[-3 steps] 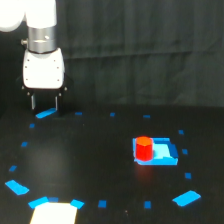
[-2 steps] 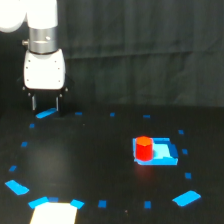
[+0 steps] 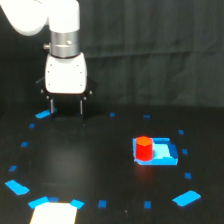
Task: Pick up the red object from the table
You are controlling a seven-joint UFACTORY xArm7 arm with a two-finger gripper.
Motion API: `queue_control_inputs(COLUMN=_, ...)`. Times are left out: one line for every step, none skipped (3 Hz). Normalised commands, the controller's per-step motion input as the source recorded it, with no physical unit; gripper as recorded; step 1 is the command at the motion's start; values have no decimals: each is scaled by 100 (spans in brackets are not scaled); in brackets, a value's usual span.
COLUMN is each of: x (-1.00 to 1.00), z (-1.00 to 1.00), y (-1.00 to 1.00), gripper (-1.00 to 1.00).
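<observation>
The red object (image 3: pixel 144 148), a small bright red-orange cylinder, stands upright on the left part of a flat blue rectangular patch (image 3: pixel 162 152) on the black table (image 3: pixel 100 165), right of centre in the exterior view. My gripper (image 3: pixel 66 110) hangs from the white arm at the upper left, well away from the red object. Its two dark fingers (image 3: pixel 52 106) point down and stand apart with nothing between them, so it is open.
Small blue tape marks ring the table's middle, with larger blue pieces at the lower left (image 3: pixel 16 187) and lower right (image 3: pixel 186 198). A bright white patch (image 3: pixel 55 213) lies at the bottom edge. A dark curtain hangs behind.
The arm and gripper have shifted toward the exterior view's right and slightly lower, closer to the red object. The red object has not moved.
</observation>
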Motion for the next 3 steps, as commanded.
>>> queue_control_inputs(x=100, z=-20, y=-67, gripper=100)
queue_control_inputs(x=100, z=-7, y=-6, gripper=96)
queue_control_inputs(x=100, z=1, y=-35, gripper=96)
